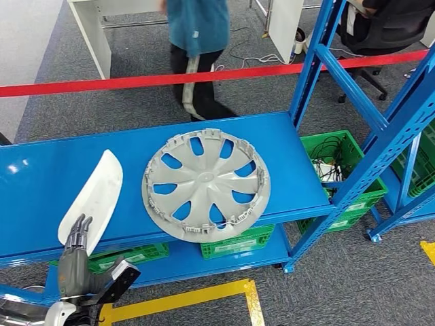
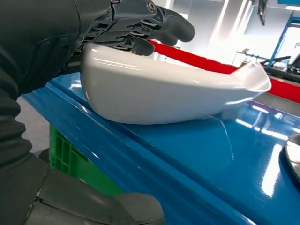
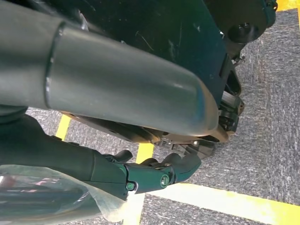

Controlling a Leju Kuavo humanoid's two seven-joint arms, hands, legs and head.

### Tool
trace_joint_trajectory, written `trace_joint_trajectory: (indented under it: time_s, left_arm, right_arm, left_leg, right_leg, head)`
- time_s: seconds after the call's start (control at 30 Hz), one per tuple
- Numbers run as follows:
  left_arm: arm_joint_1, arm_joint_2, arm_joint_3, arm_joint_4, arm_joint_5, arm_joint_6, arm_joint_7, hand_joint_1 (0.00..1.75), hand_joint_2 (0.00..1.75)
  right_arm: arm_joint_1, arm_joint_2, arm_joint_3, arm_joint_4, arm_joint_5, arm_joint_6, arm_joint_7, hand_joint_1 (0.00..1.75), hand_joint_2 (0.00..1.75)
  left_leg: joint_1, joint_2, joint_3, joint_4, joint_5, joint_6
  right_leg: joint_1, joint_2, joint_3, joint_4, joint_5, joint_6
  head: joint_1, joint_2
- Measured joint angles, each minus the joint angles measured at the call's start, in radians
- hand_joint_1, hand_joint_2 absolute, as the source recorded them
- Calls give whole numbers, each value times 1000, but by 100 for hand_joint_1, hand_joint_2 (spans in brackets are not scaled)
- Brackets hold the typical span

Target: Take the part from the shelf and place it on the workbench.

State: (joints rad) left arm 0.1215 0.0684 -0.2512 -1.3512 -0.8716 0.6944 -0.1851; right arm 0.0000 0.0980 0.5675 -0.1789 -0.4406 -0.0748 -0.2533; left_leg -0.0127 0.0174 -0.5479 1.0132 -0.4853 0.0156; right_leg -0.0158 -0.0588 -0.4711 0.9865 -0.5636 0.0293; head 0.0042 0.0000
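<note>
- The left hand [image 1: 75, 252] reaches up over the near end of the white part [image 1: 95, 197]; in the left wrist view its dark fingers [image 2: 148, 26] lie along the top of that end, and whether the thumb closes underneath cannot be told.
- The white part is a glossy, smooth, elongated shell, rounded at the near end and flaring to a thin upturned lip at the far end; it rests on the blue shelf [image 1: 46, 173], overhanging the front edge.
- The right hand [image 3: 166, 171] hangs over grey carpet with yellow floor tape [image 3: 226, 199], fingers loosely extended, holding nothing.
- A grey hubcap [image 1: 206, 182] lies flat on the shelf beside the part.
- Green crates [image 1: 236, 241] sit on the tier below.
- Beyond a red barrier tape [image 1: 128, 81] a person [image 1: 197, 47] stands.
</note>
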Motion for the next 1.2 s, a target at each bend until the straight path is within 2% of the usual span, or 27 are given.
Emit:
trace_joint_trajectory:
  time_s: [0.07,0.87,1.07,1.2]
  left_arm:
    - [-7,2,-3,6,-2,-2,6,175,175]
    - [-24,16,-21,-9,-27,12,4,175,175]
    - [15,-11,13,-86,-92,12,-85,175,175]
    - [34,-35,42,-131,-116,12,-112,175,175]
  right_arm:
    - [0,0,2,0,0,0,0,0,0]
    - [0,0,3,0,-6,0,0,0,0]
    - [1,0,3,0,-9,0,-5,0,0]
    - [1,0,3,0,-10,0,-8,0,0]
  left_leg:
    - [0,0,0,0,0,0]
    - [0,0,2,0,0,0]
    - [0,0,2,0,0,0]
    - [0,0,1,0,0,0]
  right_leg:
    - [0,0,0,0,0,0]
    - [0,0,1,0,0,0]
    - [0,0,3,0,0,0]
    - [0,0,2,0,0,0]
  head:
    - [0,0]
    - [0,0]
    - [0,0]
    - [0,0]
